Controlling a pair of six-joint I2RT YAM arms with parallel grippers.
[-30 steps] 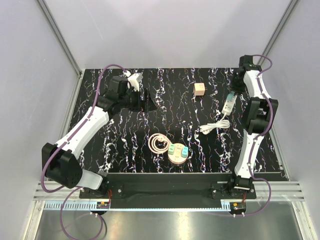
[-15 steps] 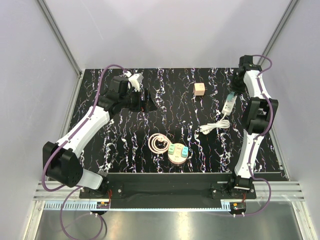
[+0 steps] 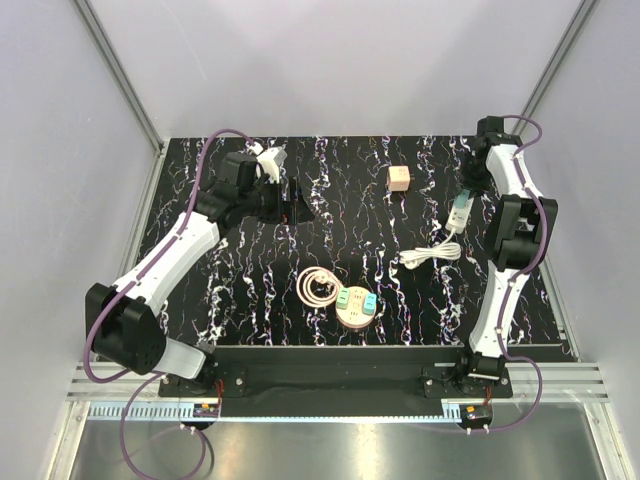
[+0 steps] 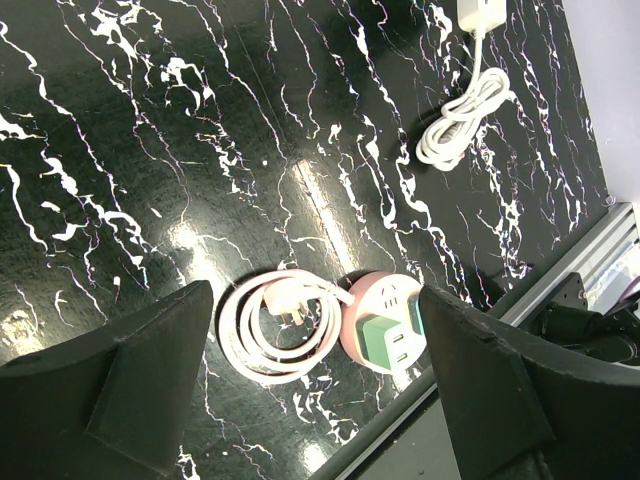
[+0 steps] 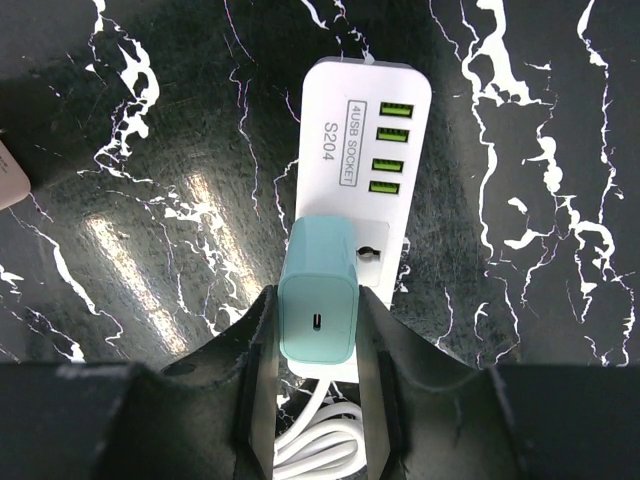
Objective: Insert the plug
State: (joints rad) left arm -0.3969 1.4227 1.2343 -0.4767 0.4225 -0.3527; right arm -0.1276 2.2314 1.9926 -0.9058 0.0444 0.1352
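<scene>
My right pincer (image 5: pixel 316 330) is clamped on the plug (image 5: pixel 318 275), holding it square over the socket of the strip (image 5: pixel 365 130) so its pins line up; my left pincer (image 4: pixel 315 385) hangs apart, clear of the work

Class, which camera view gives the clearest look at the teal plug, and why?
The right wrist view: the teal plug fills the centre, clamped by the right gripper at the white power strip. The top external view shows only a tiny teal speck; the left wrist view misses it.
</scene>
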